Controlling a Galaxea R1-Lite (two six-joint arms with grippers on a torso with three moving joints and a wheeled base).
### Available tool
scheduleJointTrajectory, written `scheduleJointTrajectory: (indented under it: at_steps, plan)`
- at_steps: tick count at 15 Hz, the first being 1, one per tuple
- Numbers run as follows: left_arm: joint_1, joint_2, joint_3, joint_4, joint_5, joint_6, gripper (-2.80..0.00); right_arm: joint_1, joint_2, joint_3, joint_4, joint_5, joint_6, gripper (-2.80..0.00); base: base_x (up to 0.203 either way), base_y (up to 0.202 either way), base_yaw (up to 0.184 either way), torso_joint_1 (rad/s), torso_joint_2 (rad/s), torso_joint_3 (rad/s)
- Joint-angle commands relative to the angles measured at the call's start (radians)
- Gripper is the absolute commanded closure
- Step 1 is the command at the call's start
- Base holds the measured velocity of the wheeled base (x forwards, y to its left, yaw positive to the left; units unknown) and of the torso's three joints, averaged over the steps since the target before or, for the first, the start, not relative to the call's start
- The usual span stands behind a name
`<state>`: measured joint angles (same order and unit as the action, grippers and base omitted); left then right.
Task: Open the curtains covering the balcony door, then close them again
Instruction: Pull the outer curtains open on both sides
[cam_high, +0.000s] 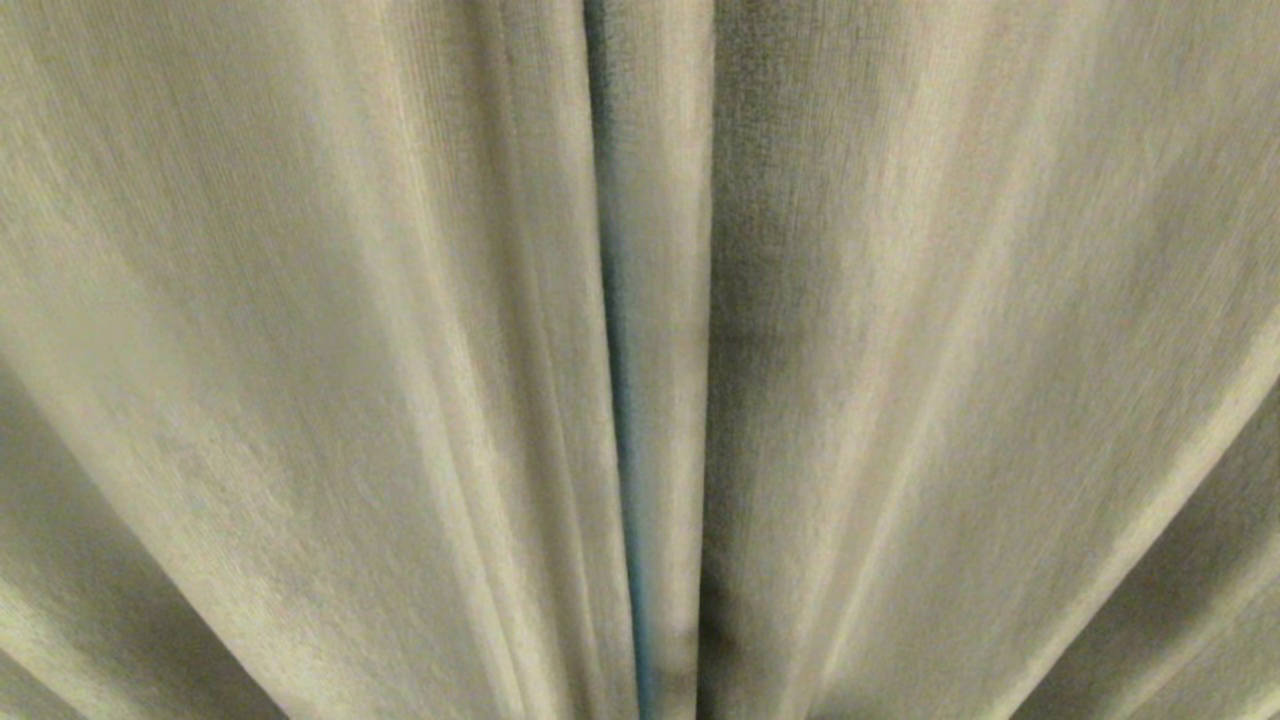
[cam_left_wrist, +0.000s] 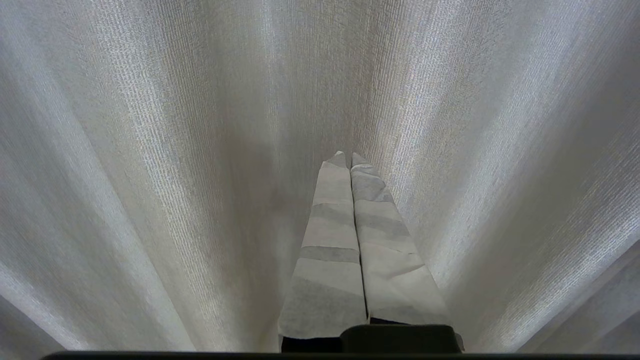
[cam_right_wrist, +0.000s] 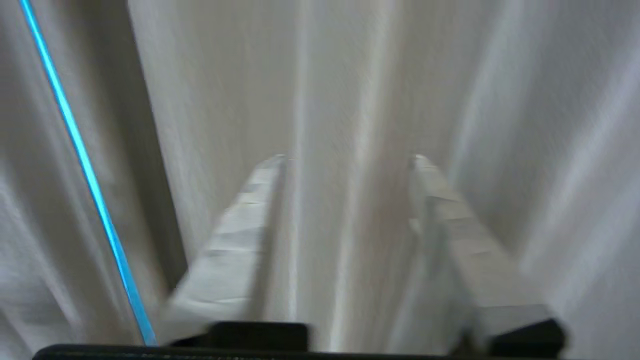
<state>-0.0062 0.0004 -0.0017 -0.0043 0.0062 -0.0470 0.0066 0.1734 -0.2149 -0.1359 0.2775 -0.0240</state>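
Observation:
The curtains (cam_high: 350, 350) fill the head view as drawn beige-grey pleated drapes, meeting at a narrow bluish slit (cam_high: 615, 350) in the middle. The balcony door is hidden behind them. Neither gripper shows in the head view. In the left wrist view my left gripper (cam_left_wrist: 346, 156) is shut, its taped fingers pressed together with nothing between them, pointing at the curtain fabric (cam_left_wrist: 175, 150). In the right wrist view my right gripper (cam_right_wrist: 347, 159) is open, its fingers wide apart facing a curtain fold (cam_right_wrist: 350, 100), with the fabric (cam_right_wrist: 225, 75) close ahead.
A thin bright blue line (cam_right_wrist: 80, 160) of light runs where the two panels meet, off to one side of the right gripper. Fabric surrounds all views; no floor or furniture shows.

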Motion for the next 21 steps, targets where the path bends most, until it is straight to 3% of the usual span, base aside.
scheduleJointTrajectory:
  at_steps: [1, 14, 21]
  plan:
    - [0.000, 0.000, 0.000, 0.000, 0.000, -0.001, 0.00, 0.004, 0.062, 0.000, -0.035, 0.009, 0.000, -2.80, 0.000, 0.000, 0.000, 0.000, 0.00, 0.000]
    - [0.000, 0.000, 0.000, 0.000, 0.000, -0.001, 0.00, 0.026, 0.468, -0.009, -0.424, 0.009, 0.001, -2.80, 0.000, 0.000, 0.000, 0.000, 0.00, 0.000]
    - [0.000, 0.000, 0.000, 0.000, 0.000, -0.001, 0.00, 0.023, 0.712, -0.111, -0.595, 0.006, 0.001, -2.80, 0.000, 0.000, 0.000, 0.000, 0.00, 0.000]
